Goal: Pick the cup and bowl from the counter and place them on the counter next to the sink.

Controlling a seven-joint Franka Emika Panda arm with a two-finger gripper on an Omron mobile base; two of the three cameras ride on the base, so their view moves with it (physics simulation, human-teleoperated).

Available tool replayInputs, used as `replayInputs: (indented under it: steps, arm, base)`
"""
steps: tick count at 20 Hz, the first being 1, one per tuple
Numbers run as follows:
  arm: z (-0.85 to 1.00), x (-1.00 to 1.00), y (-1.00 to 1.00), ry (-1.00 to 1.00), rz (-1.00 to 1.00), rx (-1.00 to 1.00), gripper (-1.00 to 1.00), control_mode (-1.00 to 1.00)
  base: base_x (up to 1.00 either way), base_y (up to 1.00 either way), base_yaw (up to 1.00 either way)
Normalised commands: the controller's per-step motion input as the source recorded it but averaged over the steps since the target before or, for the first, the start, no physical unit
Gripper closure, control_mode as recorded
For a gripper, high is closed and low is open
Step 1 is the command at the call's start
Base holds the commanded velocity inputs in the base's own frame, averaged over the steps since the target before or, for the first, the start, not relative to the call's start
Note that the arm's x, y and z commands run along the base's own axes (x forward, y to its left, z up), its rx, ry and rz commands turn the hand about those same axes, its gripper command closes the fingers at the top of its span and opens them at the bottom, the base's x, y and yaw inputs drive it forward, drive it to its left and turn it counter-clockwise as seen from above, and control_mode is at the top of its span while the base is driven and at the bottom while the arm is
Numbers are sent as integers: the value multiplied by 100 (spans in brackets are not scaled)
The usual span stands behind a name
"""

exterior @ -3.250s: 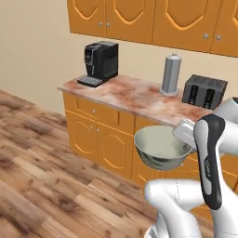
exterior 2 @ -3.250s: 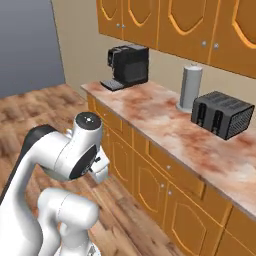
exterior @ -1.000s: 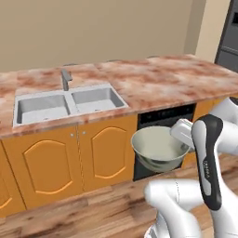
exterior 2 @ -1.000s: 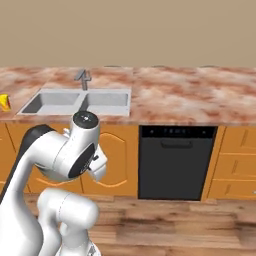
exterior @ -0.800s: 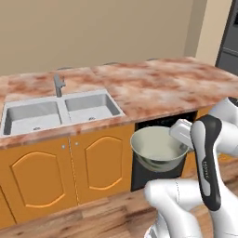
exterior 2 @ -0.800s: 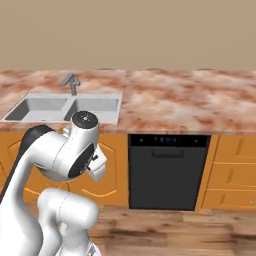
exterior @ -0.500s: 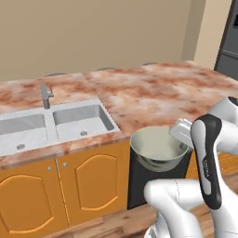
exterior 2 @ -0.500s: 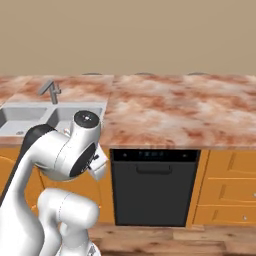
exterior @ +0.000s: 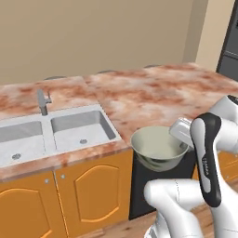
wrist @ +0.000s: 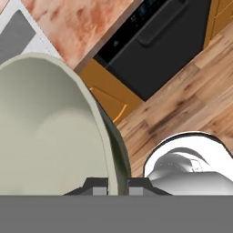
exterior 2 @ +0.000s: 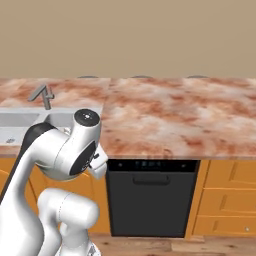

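Jaws: I read the jaws (wrist: 117, 187) as narrowed onto the rim of the bowl (wrist: 50, 127); in the hand view one dark tip sits inside the rim and the other outside, with the thin wall between them.
Bowl: I see the pale grey-green bowl (exterior: 159, 148) carried in the air, upright and nearly level, in front of the table edge and not resting on any surface. In the left base view it hangs before the black dishwasher (exterior: 139, 186), just right of the sink cabinet.
Bowl contents: I see a smooth, bare inside in both the left base view and the hand view.
Arm: I see the white arm (exterior: 207, 158) folded close to the base, with the wrist at the right side of the bowl. In the right base view the arm (exterior 2: 60, 150) hides the bowl.
Table: I see the reddish-pink and white mottled table (exterior: 158, 93) running across the frame over orange cabinets (exterior: 88, 195).
Sink: I see the grey-white double sink (exterior: 56, 132) recessed in the table at left, with a grey faucet (exterior: 43, 101) behind the divider. The bowl is to the right of it and higher than the table top.
Dishwasher: I see the black front (exterior 2: 150, 197) under the table, between orange cabinet doors and drawers (exterior 2: 225, 200).
Floor: I see wood planks (wrist: 182, 100) below the bowl in the hand view.
Cup: I cannot locate it from here.
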Motion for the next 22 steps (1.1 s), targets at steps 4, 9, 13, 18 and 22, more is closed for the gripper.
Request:
replayInputs:
  steps: [4, 9, 13, 18, 22]
  arm:
    - [0, 0, 0, 0, 0, 0, 100, 100]
    - [0, 0, 0, 0, 0, 0, 100, 100]
    - [0, 0, 0, 0, 0, 0, 100, 100]
    - [0, 0, 0, 0, 0, 0, 100, 100]
    - [0, 0, 0, 0, 0, 0, 100, 100]
  base:
    - [52, -20, 22]
    - [64, -34, 21]
    - [37, -62, 5]
    - [20, -68, 0]
    - [26, -25, -9]
